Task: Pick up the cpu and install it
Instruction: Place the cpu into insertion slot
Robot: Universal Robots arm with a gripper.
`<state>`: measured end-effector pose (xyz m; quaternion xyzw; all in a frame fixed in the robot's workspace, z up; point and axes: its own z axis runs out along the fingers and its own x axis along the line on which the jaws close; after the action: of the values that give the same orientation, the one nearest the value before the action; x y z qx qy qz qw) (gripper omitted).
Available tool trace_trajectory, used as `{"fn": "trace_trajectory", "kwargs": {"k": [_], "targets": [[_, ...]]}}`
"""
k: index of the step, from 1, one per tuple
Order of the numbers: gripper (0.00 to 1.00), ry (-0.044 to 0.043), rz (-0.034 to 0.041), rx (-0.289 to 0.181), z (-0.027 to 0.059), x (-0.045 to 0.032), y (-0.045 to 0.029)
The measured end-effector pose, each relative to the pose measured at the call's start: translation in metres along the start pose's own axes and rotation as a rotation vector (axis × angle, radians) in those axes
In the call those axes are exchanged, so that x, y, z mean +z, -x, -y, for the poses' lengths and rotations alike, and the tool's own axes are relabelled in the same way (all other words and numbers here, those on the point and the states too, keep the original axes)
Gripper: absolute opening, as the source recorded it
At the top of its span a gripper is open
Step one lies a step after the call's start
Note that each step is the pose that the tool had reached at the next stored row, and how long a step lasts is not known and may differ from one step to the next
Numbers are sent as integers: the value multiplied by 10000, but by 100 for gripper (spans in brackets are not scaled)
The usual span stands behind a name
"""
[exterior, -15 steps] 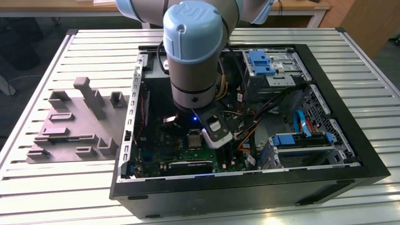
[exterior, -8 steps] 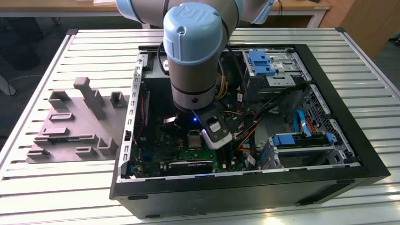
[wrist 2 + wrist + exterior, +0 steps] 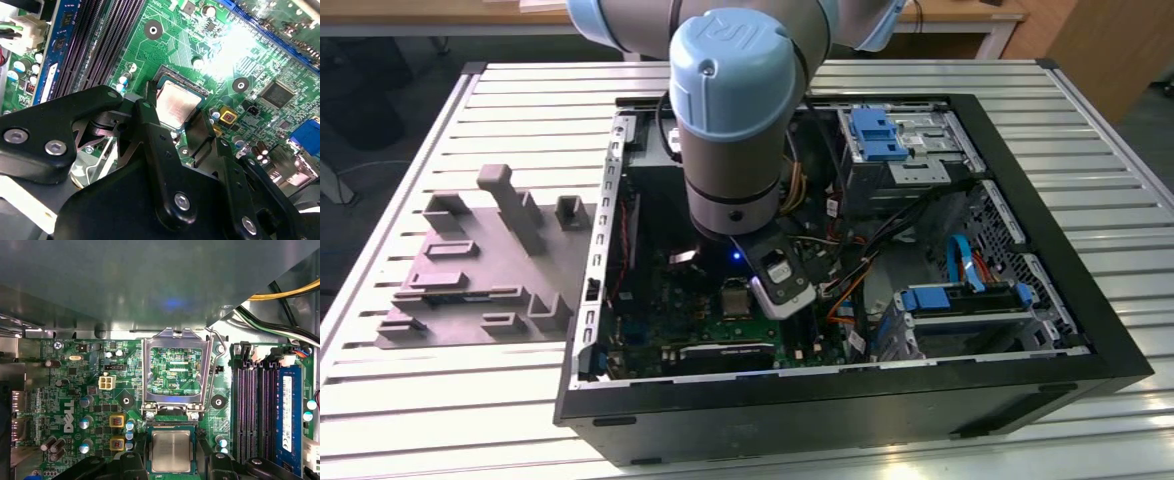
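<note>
table: a slatted metal table (image 3: 440, 110) carries everything in the exterior view.
computer case: a black tower case (image 3: 854, 405) lies on its side on the table, its open side facing up.
arm: a grey and light-blue arm (image 3: 734, 120) reaches down from the far side into the case, its wrist above the board.
grey tray: a moulded grey tray (image 3: 467, 280) with raised blocks lies flat on the table, just beside the case on the exterior view's left.
circuit board: a green circuit board (image 3: 75, 390) (image 3: 170, 45) covers the floor of the case, dotted with capacitors and small chips.
drive bays: metal bays with blue plastic parts (image 3: 881, 135) fill the case's half on the exterior view's right, with bundled cables (image 3: 834, 270) between them and the arm.
memory slots: a row of dark slots (image 3: 252, 410) (image 3: 95, 40) runs along the board near the socket; a blue module (image 3: 287, 415) sits in one of them.
socket frame: the metal socket frame (image 3: 172, 335) stands swung open, board tracks showing through its window, and a wire lever (image 3: 212, 365) runs beside it.
gripper: the black gripper (image 3: 175, 117) hangs low over the socket in both wrist views.
fingers: the two black fingers (image 3: 150, 125) (image 3: 131, 462) are closed on the cpu, one against each of two opposite edges.
cpu: the cpu (image 3: 175, 105) (image 3: 171, 450), silvery top up and lying flat, is at the socket between the fingers, next to the hinge of the socket frame; whether it is fully seated cannot be told.
</note>
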<state>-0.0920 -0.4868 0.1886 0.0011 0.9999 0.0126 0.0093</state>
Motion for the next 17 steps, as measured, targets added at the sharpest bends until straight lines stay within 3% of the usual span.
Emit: {"fn": "trace_trajectory", "kwargs": {"k": [14, 16, 17], "targets": [[47, 5, 6, 0, 0, 28, 12], [49, 10, 7, -3, 0, 33, 14], [54, 9, 5, -2, 0, 32, 14]]}}
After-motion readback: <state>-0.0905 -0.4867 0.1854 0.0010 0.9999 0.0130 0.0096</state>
